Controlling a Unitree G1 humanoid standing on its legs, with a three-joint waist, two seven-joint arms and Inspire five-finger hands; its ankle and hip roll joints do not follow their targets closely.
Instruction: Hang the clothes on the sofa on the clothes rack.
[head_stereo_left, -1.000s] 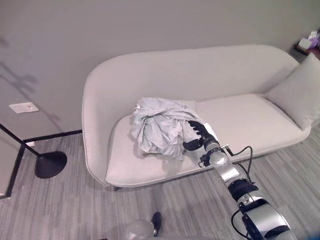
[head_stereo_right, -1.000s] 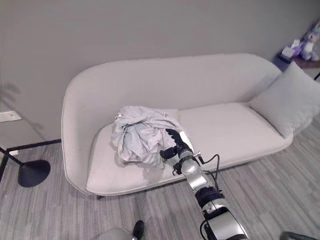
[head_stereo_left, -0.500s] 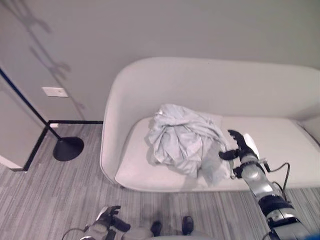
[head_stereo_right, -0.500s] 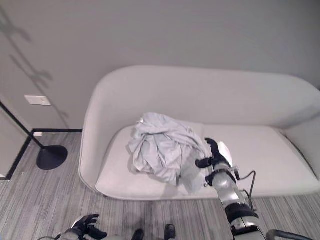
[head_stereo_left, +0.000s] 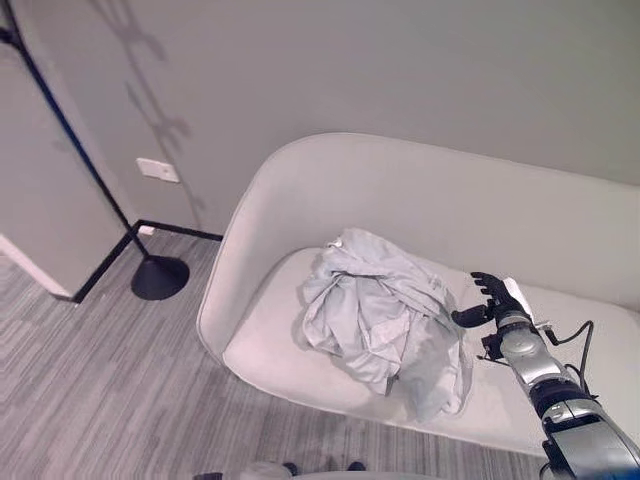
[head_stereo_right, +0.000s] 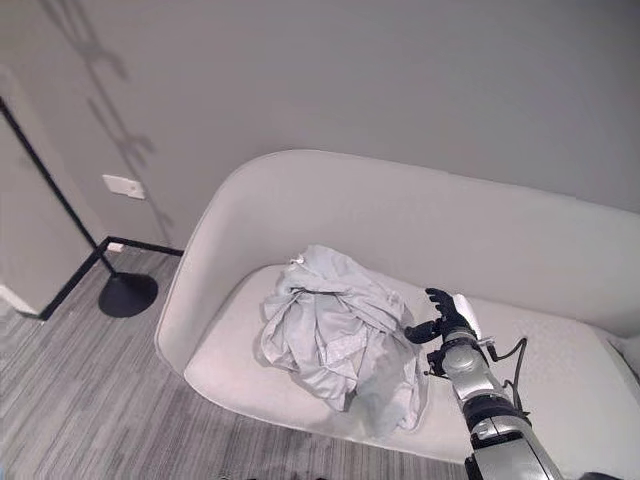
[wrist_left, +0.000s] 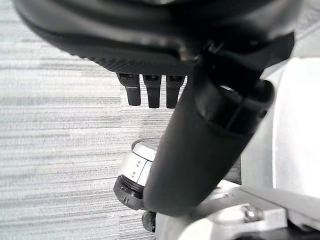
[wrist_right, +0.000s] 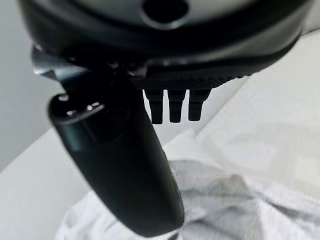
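A crumpled pale grey garment (head_stereo_left: 380, 320) lies heaped on the left half of the light grey sofa (head_stereo_left: 400, 190), one fold trailing toward the seat's front edge. My right hand (head_stereo_left: 492, 300) hovers at the heap's right edge, open, fingers straight and thumb pointing at the cloth. I cannot tell whether the thumb touches it. In the right wrist view the same hand (wrist_right: 125, 165) is above the cloth (wrist_right: 240, 200) with nothing held. The left hand (wrist_left: 200, 145) hangs open over the striped floor. The clothes rack's black pole and round base (head_stereo_left: 160, 278) stand left of the sofa.
A grey wall with a white socket plate (head_stereo_left: 157, 170) runs behind the sofa. A pale panel (head_stereo_left: 40, 200) stands at the far left beside the rack pole. Grey striped flooring (head_stereo_left: 100, 390) spreads in front of the sofa.
The camera has swung, so the whole picture shifted toward the rack. My right hand has drawn from the heap's front right to its right edge. A fold of the garment now spreads at its front right, toward the seat's front edge.
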